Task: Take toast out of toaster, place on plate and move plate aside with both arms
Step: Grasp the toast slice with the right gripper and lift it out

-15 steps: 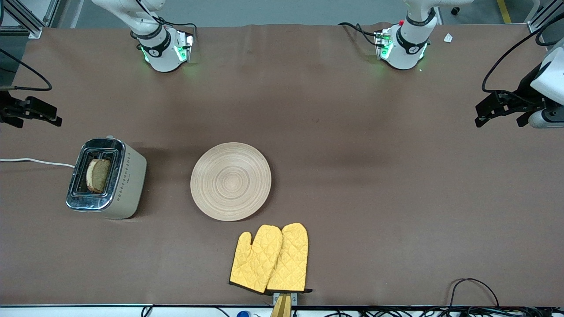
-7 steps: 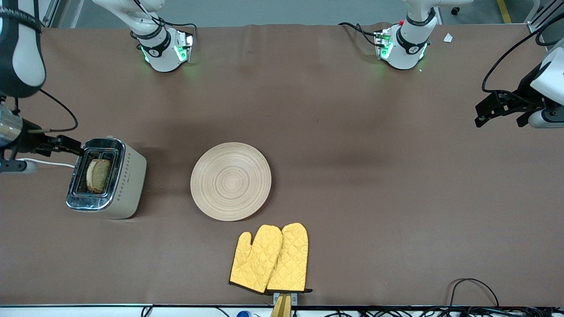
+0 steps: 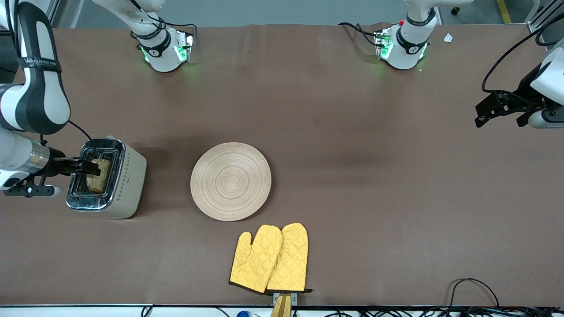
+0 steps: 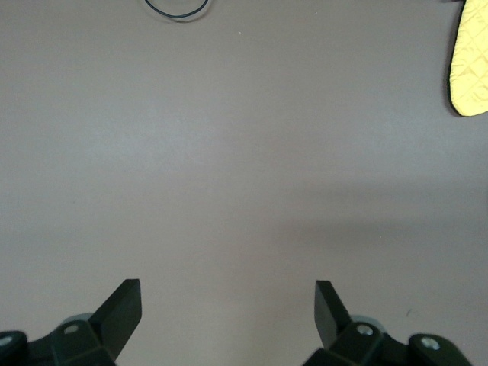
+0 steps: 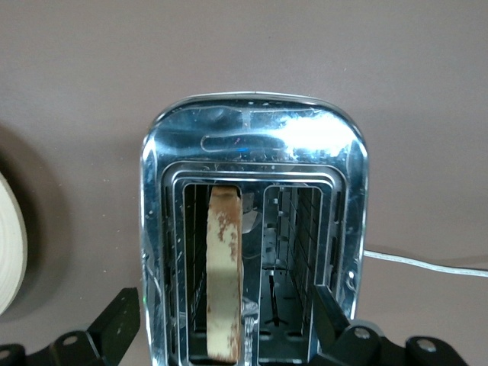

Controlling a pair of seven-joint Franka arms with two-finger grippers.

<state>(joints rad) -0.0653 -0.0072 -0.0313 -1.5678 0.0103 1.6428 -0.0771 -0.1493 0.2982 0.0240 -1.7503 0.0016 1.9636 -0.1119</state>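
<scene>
Right gripper (image 3: 88,166) hovers open over toast (image 3: 100,175) in toaster (image 3: 107,178); left gripper (image 3: 484,113) waits open; plate (image 3: 230,181) bare.

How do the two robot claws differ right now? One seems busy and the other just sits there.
The right claw hangs over the toaster, just above the toast standing in one slot; the left claw waits over bare table at the left arm's end. The right wrist view looks straight down into the toaster; the left wrist view shows mostly tabletop. Both are black, two-fingered, open and hold nothing.
</scene>
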